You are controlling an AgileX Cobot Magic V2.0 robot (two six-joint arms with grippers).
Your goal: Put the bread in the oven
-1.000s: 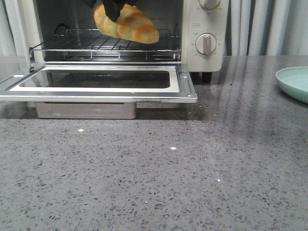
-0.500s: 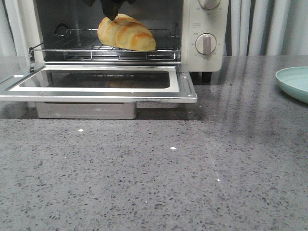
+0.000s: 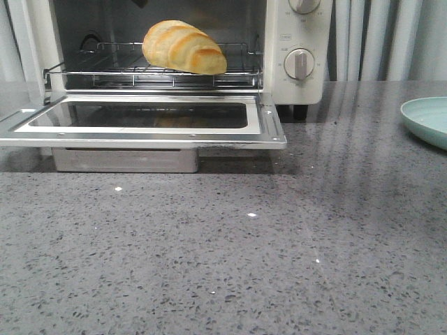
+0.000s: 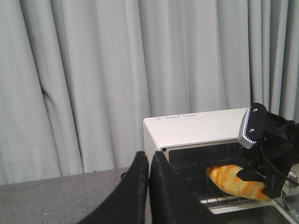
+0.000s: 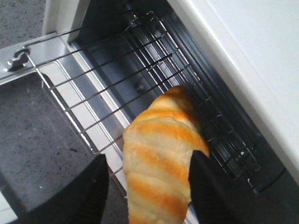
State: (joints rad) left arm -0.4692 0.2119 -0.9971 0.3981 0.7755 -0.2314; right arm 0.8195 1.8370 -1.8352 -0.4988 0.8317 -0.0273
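Nearest me is bare speckled grey worktop (image 3: 230, 258), with a pale green plate (image 3: 427, 118) at its right edge. Beyond that, the oven (image 3: 300, 84) has its door (image 3: 140, 129) dropped flat. On the wire rack (image 3: 105, 70) inside I see the bread (image 3: 183, 47) lying by itself. My right pincer (image 5: 145, 186) is spread wide, one finger on each side of the bread; I can't tell whether they touch it. My left pincer (image 4: 149, 161) is closed with nothing in it, fingers pressed together, off to the oven's side, with grey curtains (image 4: 93, 79) behind.
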